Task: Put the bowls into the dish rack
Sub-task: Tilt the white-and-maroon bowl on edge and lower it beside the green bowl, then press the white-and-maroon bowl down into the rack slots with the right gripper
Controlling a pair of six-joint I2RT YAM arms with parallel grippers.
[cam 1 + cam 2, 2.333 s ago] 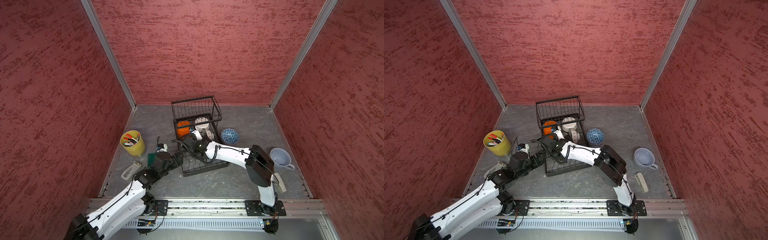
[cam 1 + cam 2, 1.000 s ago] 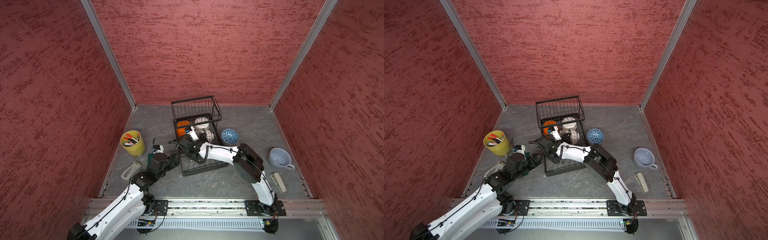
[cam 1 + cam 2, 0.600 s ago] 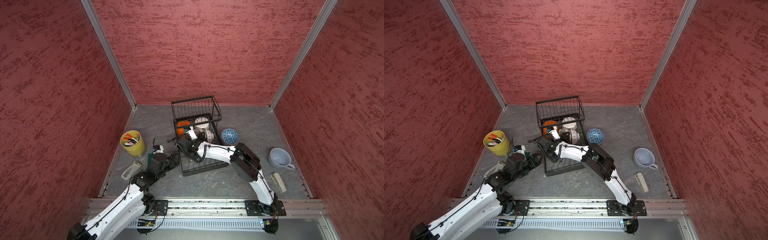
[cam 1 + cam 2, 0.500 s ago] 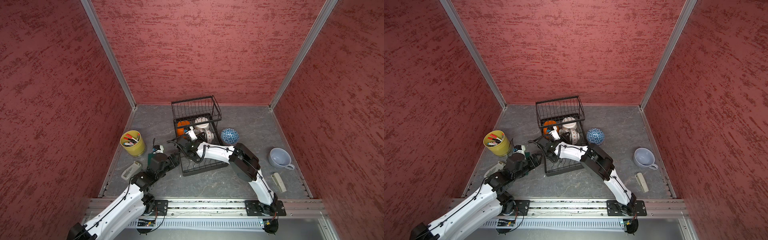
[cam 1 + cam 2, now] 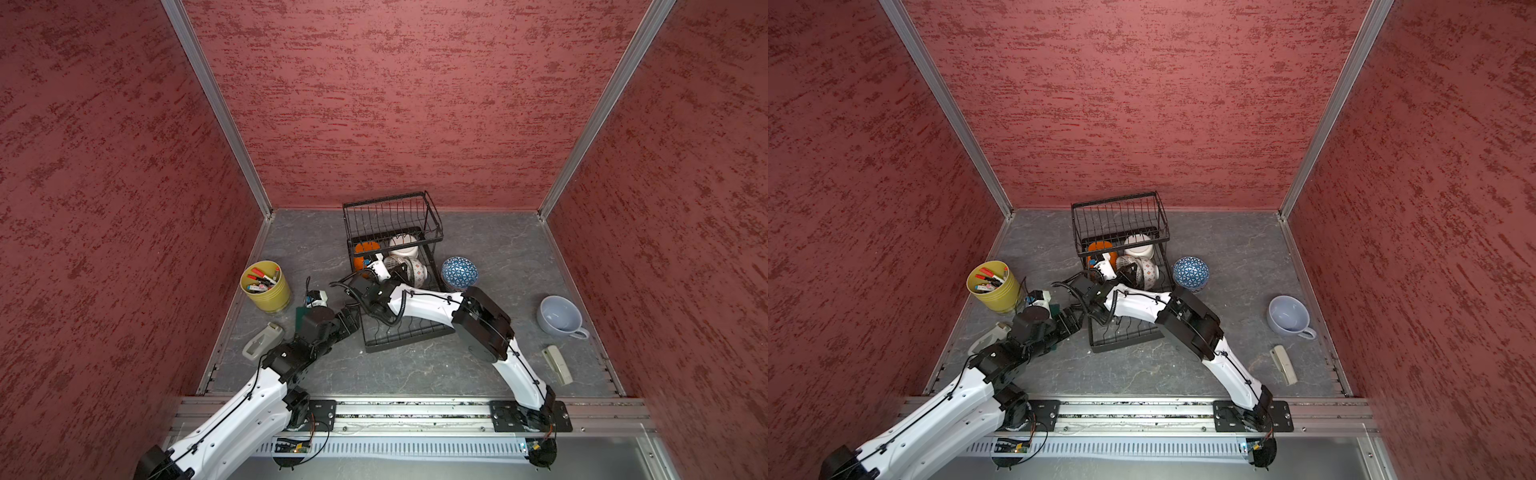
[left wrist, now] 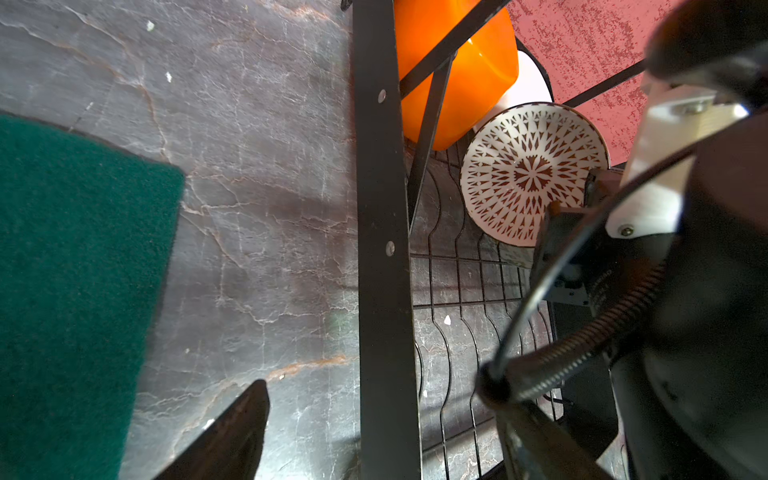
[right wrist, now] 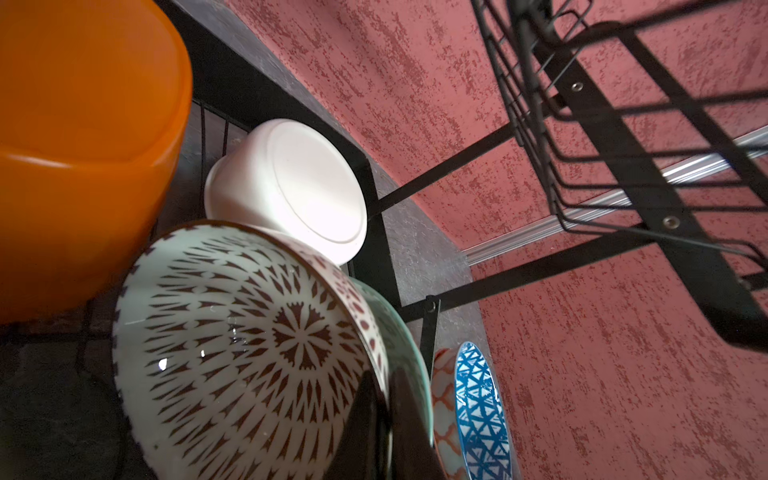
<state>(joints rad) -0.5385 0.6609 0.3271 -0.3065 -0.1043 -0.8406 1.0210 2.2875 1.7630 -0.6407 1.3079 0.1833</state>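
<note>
The left gripper (image 5: 351,319) hangs low at the near left corner of the dish rack (image 5: 405,337). Its jaws stand wide apart with the rack's side bar running between them, and it holds nothing. A green pad (image 6: 75,291) lies on the table (image 5: 415,368) just beside it. A pale cup (image 5: 559,316) sits well off to the right, and a yellow pot (image 5: 266,287) of pens stands off to the left.

A little farther in, the right arm crosses over the rack's flat lower tray. The right gripper (image 7: 388,401) is clamped on the rim of the patterned bowl (image 7: 249,332), with one finger inside and one outside. That bowl stands tilted on edge in the lower tray, its inside turned toward the left side. A pale green bowl (image 7: 399,332) rests against its back.

Next to these, the orange bowl (image 5: 365,249) sits at the tray's left side. The white bowl (image 5: 402,246) lies behind the patterned one with its base showing. Both are under the raised basket (image 5: 390,216) at the rack's far end.

The blue bowl (image 5: 459,272) is outside the rack, just beside its right side. A lattice pattern covers its outside.
</note>
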